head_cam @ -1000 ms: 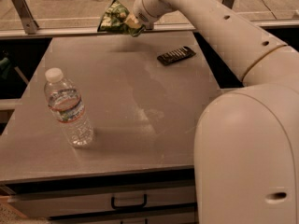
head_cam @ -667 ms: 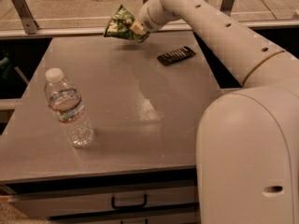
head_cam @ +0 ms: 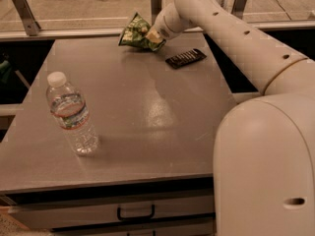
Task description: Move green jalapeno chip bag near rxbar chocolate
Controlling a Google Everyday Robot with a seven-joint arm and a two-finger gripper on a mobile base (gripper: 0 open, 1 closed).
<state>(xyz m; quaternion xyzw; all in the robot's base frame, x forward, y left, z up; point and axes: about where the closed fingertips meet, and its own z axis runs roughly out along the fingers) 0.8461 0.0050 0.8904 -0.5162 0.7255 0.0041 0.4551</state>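
The end effector [head_cam: 153, 34] is over the far edge of the counter [head_cam: 147, 112], letting go of the bag [head_cam: 134, 31], which sticks out to its left, on the top. The bar [head_cam: 185, 58] lies flat just down and right of the end effector, its long side slanting up to the right, so the bag is only a short way from it.

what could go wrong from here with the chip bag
The gripper is letting go of the green jalapeno chip bag on the far side of the table, so the crinkly bag might slip out. Dragged toward the rxbar chocolate, the bag might knock the bar away.
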